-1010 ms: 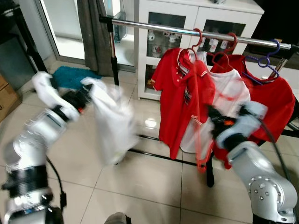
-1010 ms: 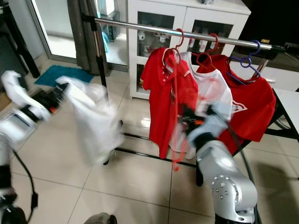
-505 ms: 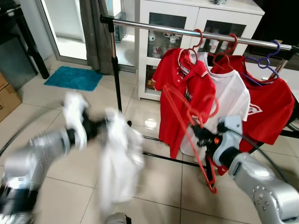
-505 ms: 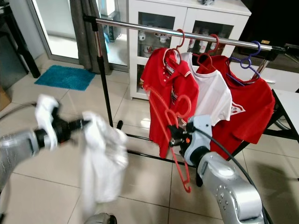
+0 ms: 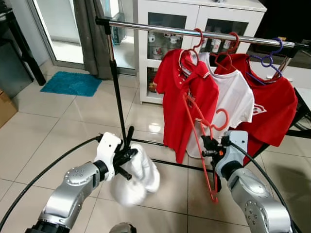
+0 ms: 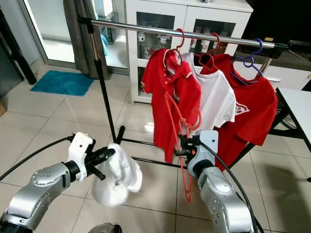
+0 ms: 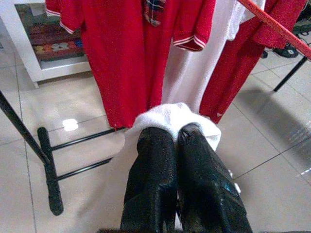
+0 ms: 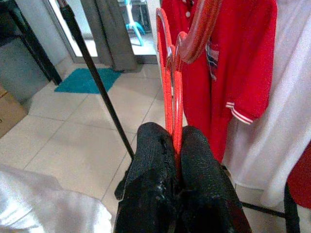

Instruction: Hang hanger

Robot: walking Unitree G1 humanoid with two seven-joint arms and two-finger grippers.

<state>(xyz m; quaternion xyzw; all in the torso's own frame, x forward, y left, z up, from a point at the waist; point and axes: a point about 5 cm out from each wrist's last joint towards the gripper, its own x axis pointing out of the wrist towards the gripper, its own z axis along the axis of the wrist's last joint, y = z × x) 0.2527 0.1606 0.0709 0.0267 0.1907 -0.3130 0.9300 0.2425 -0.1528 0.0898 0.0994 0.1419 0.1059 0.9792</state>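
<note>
Now, hanger: the thin red plastic hanger was held up by the right gripper, in front of the hanging clothes and below the rail, with its hook up.
Right fingers: the two black fingers were pressed together on the hanger's thin bar.
How it handles: it looked light and stiff, a bit slippery, and it could swing or snap if bumped. I think the hold near the middle was good, as the hook stayed free.
Left fingers: the left gripper was in the air, well above the floor, its fingers squeezed on a soft white cloth shirt. The shirt was floppy and light and hung down in a lump.
Rail: the shiny silver metal rail ran across the top, well above the hanger.
In the way: a red polo shirt, a white T-shirt and a red T-shirt already hung there, close together. The rail's left part had room.
Around: a black rack pole, a white cabinet, a blue mat and the tiled floor.
</note>
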